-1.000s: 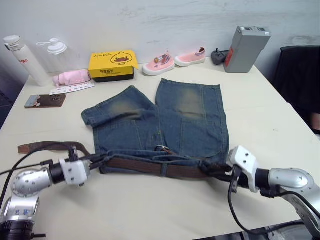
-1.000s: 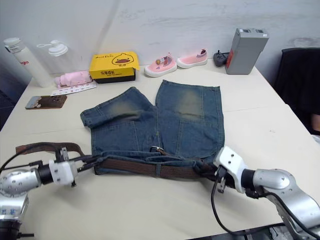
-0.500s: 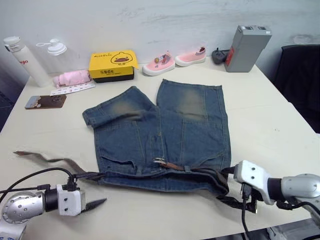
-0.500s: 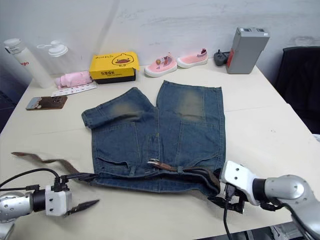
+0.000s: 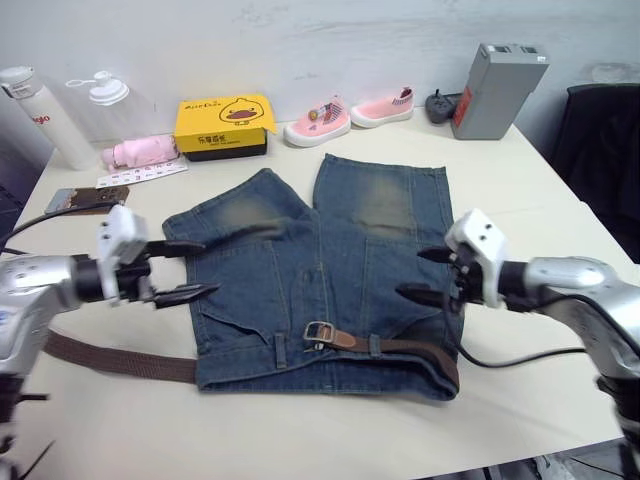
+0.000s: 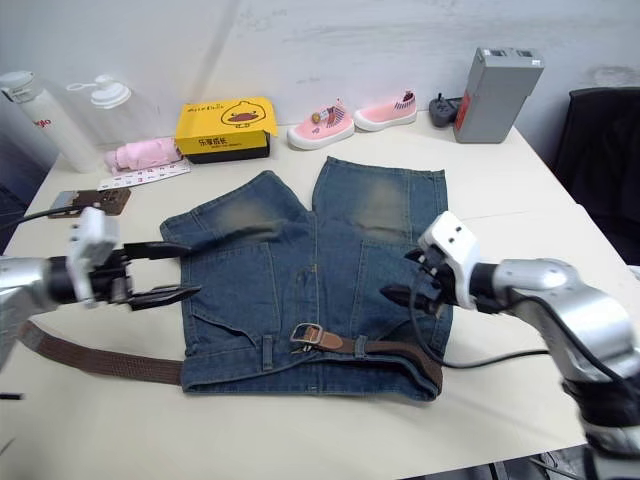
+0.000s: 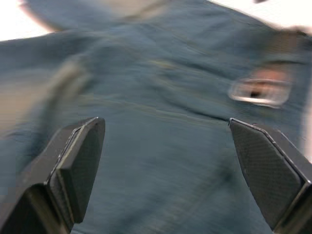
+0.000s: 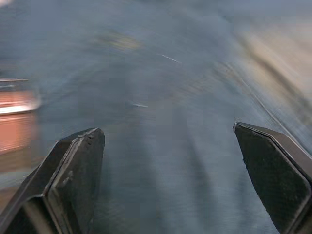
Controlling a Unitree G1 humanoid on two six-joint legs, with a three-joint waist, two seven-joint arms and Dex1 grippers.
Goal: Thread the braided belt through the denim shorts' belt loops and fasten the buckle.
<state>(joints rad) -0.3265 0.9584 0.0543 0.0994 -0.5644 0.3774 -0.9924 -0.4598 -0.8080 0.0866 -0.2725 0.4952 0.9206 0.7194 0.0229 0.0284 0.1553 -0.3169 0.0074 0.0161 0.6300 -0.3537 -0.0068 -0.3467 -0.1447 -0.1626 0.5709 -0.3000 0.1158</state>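
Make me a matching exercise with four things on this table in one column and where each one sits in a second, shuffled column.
Things:
1. buckle
2. pink shoes
3. yellow box
4. grey battery pack

Places:
A. far right corner of the table
B. on the waistband of the denim shorts
C. far edge, next to the pink shoes on the robot's left
D. far edge, between the yellow box and the grey battery pack

Pairs: 1-B, 2-D, 3-C, 4-A

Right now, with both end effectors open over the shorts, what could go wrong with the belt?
1. The belt's long free end trails off the shorts toward the table's left side; its weight might drag the strap back out of the loops.
2. The buckle looks unfastened, and neither the left end effector nor the right end effector holds anything, so nothing secures it.
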